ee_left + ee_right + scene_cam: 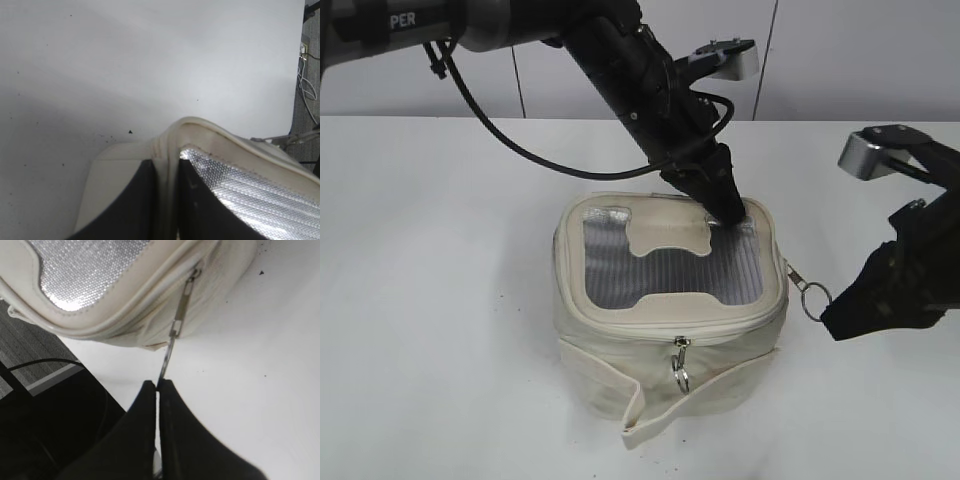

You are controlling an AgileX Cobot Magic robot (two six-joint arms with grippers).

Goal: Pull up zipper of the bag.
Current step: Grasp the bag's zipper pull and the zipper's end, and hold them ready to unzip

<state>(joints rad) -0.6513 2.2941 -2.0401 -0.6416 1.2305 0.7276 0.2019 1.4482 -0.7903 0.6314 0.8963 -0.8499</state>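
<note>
Right gripper (158, 386) pinches silver ring pull (166, 360) of zipper (790, 272); left gripper (166, 172) clamps rim of soft, light cream fabric bag (665, 345). Fabric likely buckles; ring is sound hold.

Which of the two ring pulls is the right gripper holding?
The ring pull at the bag's right corner, stretched taut into the right gripper's shut jaws. The front ring pull hangs free.
</note>
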